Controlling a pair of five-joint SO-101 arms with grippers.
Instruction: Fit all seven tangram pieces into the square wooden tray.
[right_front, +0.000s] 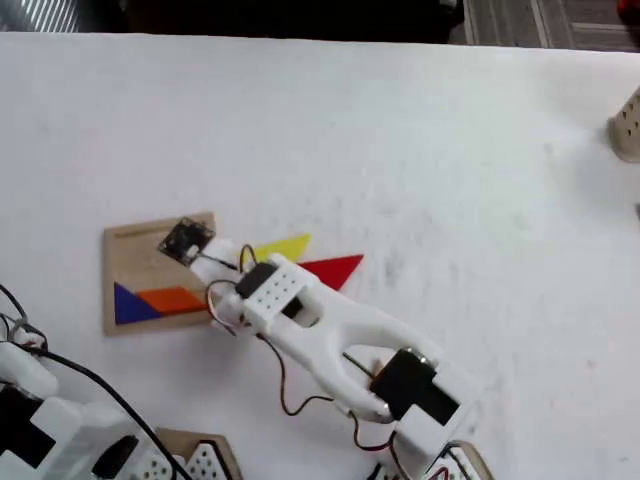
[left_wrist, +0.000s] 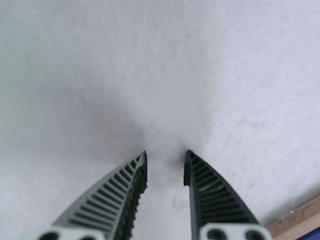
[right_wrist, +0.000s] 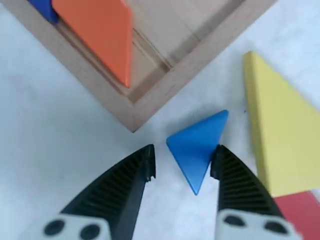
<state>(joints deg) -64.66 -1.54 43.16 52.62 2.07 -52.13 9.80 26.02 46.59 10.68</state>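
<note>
Orange piece, blue triangle, yellow triangle, red triangle

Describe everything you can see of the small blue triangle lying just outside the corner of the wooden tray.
The small blue triangle is a flat, plain blue piece with sharp corners, looking like painted wood. It lies flat on the white table, outside the wooden tray and just off its corner, with a narrow gap to the yellow triangle. It sits between the open fingers of the right gripper; one finger meets its edge.
</note>
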